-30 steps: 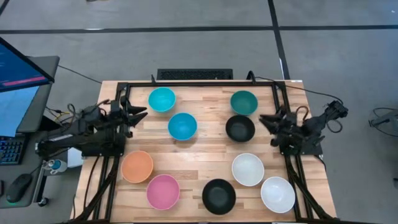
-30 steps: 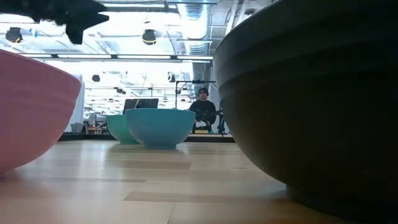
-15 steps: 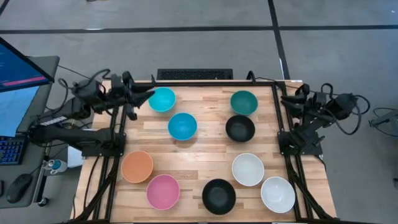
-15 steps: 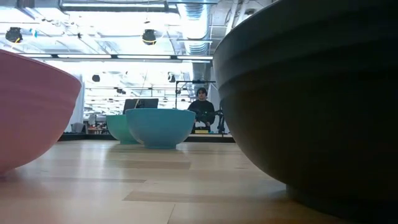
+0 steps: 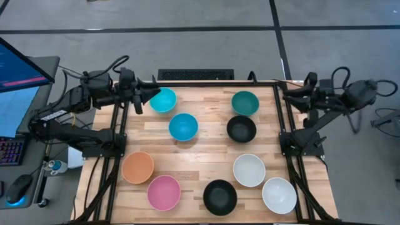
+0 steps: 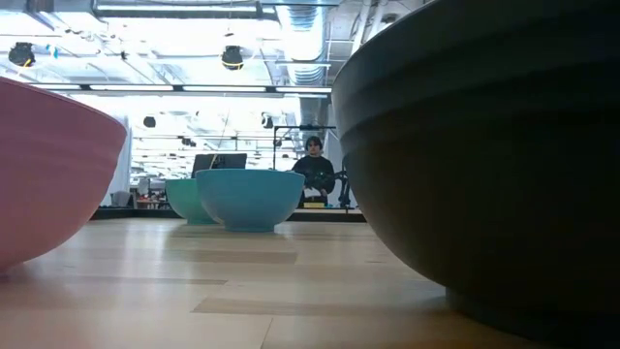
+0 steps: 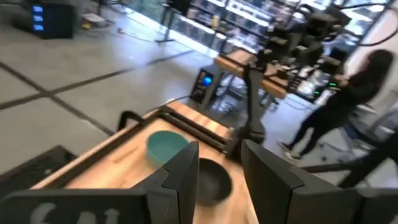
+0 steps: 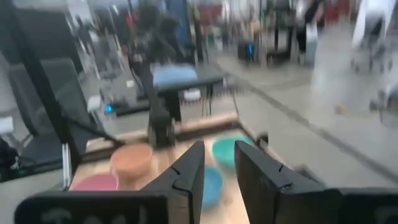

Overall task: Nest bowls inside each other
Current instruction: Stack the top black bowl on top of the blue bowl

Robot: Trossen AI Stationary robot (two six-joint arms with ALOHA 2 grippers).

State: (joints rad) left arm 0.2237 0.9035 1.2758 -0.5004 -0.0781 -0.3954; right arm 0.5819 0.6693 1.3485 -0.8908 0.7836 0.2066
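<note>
Nine bowls stand apart, each on its base on the wooden table [image 5: 206,150]: cyan [image 5: 162,99], blue [image 5: 183,127], dark teal [image 5: 245,102], black [image 5: 241,129], white [image 5: 249,170], white [image 5: 279,195], black [image 5: 220,197], pink [image 5: 164,192], orange [image 5: 137,167]. My left gripper [image 5: 149,94] hovers open and empty at the far left, beside the cyan bowl; its wrist view [image 7: 221,171] looks across at the dark teal bowl [image 7: 166,144]. My right gripper [image 5: 291,95] hovers open and empty over the far right edge [image 8: 217,171].
A black frame [image 5: 200,83] runs along the table's far edge and both sides. A monitor and keyboard [image 5: 19,81] stand left of the table. A person [image 6: 315,170] sits in the room beyond; another person [image 7: 354,93] stands past the right arm's base.
Both arms have risen from low at the table's sides. My left gripper has gone up and toward the far edge, out of the low view and next to the cyan bowl. My right gripper has gone up and toward the far right corner. The bowls have kept still.
</note>
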